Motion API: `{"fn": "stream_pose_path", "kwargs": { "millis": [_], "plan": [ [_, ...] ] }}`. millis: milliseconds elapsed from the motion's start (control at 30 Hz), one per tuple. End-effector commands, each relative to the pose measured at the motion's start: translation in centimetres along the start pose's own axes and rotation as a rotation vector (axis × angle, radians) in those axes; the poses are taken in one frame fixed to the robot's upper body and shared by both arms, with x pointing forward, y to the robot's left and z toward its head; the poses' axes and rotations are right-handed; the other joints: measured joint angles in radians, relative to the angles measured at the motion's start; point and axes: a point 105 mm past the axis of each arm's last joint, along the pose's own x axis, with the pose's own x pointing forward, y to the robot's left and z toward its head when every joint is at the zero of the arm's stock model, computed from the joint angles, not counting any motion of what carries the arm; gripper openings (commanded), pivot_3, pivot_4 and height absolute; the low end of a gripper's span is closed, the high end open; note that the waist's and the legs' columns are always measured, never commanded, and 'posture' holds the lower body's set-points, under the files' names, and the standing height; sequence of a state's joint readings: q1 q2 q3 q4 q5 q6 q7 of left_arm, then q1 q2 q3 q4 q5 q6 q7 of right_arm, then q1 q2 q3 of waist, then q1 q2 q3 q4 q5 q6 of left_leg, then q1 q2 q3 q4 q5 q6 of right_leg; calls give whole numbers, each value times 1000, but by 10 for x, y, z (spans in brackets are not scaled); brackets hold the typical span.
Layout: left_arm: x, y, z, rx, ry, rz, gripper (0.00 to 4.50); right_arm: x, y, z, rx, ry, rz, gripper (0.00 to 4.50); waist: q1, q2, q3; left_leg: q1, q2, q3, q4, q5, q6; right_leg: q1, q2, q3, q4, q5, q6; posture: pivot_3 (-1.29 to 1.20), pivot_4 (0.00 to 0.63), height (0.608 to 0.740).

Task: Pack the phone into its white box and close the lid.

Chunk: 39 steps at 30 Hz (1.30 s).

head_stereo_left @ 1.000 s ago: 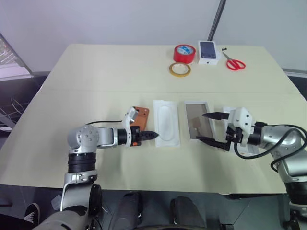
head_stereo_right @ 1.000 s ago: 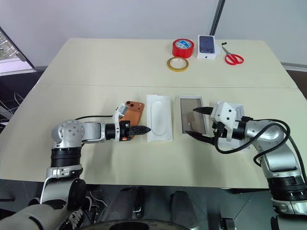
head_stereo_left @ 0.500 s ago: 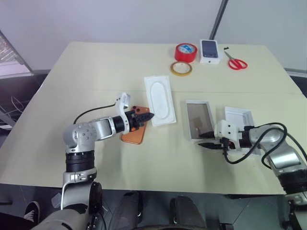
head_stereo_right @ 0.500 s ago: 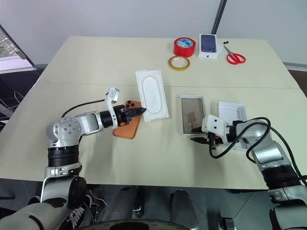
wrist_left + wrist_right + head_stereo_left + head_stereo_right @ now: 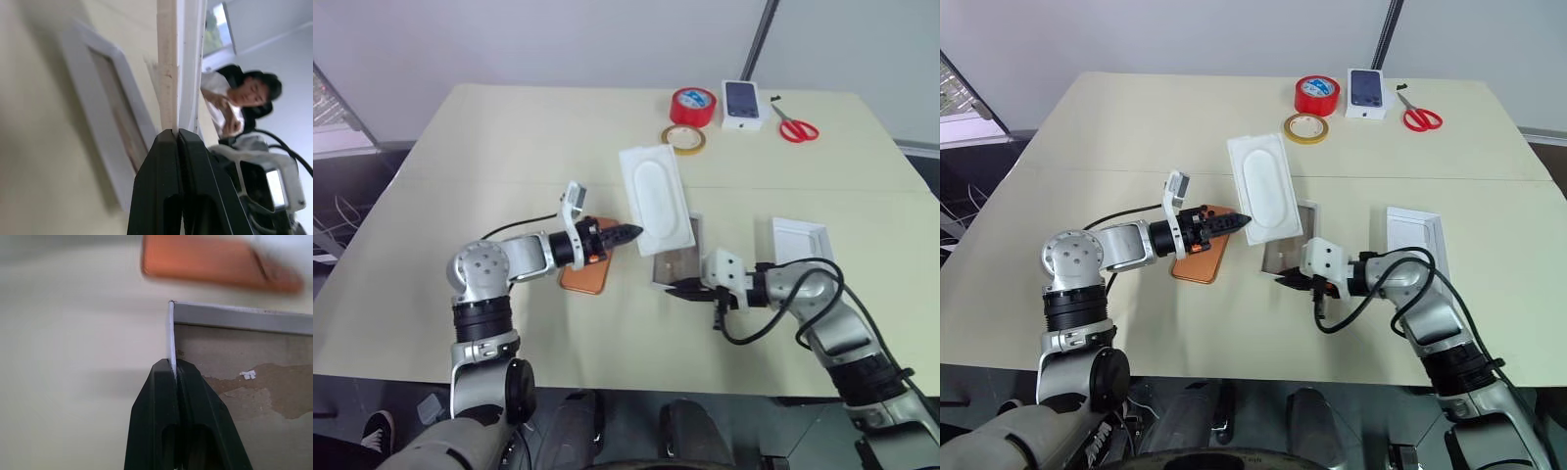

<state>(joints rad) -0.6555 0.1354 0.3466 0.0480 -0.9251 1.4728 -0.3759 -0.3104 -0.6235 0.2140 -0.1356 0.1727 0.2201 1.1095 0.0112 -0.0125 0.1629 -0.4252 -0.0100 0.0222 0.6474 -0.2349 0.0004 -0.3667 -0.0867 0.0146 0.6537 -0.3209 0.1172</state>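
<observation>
Two grippers are busy: left gripper point(image 5: 628, 234) pinches the insert point(image 5: 658, 197), right gripper point(image 5: 677, 290) pinches the box point(image 5: 674, 264) wall. Next, the insert must go in.

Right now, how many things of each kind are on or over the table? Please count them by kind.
Phone: 1
Open white trays (white box, lid): 2
Flat white insert: 1
Closed phone box: 1
Tape rolls (red, yellow): 2
Scissors: 1
Total: 8
</observation>
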Motion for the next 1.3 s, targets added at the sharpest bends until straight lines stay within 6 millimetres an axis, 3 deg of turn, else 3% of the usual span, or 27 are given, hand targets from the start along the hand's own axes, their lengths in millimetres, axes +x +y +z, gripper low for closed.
{"fn": "stream_pose_path", "kwargs": {
  "millis": [33,133,267,467,767,800,867,933,967,1067,1200,1300],
  "plan": [
    [-4,-3,0,2,4,-26,0,-5,0,14,-33,-26,-3,1439,0,0,0,0,0,0,0,0,0,0,0,0,0,0,0,0,150,728],
    [-6,-4,-3,11,26,-34,0,-18,1,18,-42,-20,-18,2894,2,0,0,0,0,0,0,0,0,0,0,0,0,0,0,0,150,728],
    [-8,-5,-8,25,75,-48,0,-52,2,19,-1,10,-44,2894,1,0,0,-1,0,0,0,0,0,-1,-1,0,-1,0,0,0,150,728],
    [-3,4,-20,25,165,-39,0,-94,-22,-5,5,125,-213,2894,-2,-1,1,0,0,0,-1,-2,4,0,-1,0,-1,0,-1,0,150,728],
    [9,14,-23,28,212,-34,0,-87,-28,0,-25,76,-273,2894,1,-1,1,-1,0,0,-1,-2,3,-1,-1,1,-1,0,-1,0,150,728],
    [10,13,-23,23,210,-43,614,-87,-27,1,-24,73,-276,2926,1,-1,1,-1,0,0,-1,-2,3,-1,-1,0,-1,0,-1,0,150,728],
    [15,13,-23,36,212,-41,1357,-85,-26,0,-24,72,-277,2926,1,-1,1,-1,0,0,-1,-2,4,-1,-2,0,-1,0,-1,0,150,728],
    [16,13,-23,48,217,-37,2532,-84,-25,0,-25,71,-277,2926,1,-1,1,-2,0,0,-1,-2,4,-1,-2,1,-1,0,-1,0,150,728],
    [16,14,-22,58,220,-32,2818,-84,-26,1,-24,66,-280,2926,1,-1,1,-2,0,0,-1,-2,4,-1,-2,0,-1,0,-1,0,150,728],
    [15,14,-19,88,216,-18,4303,-81,-30,7,-30,40,-288,2926,0,-1,1,-1,0,0,-1,-2,4,-1,-2,0,-1,0,-1,0,150,728],
    [11,12,-2,194,148,10,4303,-71,-39,30,-20,-83,-306,2926,-5,-1,1,-1,0,0,-1,-2,4,-1,-2,1,-1,0,-1,0,150,728],
    [2,10,4,338,103,33,4386,-51,-41,37,-11,-131,-299,2040,-9,-1,1,-2,0,0,-3,-1,2,-3,-1,1,-1,0,-1,0,150,728]
  ]
}}
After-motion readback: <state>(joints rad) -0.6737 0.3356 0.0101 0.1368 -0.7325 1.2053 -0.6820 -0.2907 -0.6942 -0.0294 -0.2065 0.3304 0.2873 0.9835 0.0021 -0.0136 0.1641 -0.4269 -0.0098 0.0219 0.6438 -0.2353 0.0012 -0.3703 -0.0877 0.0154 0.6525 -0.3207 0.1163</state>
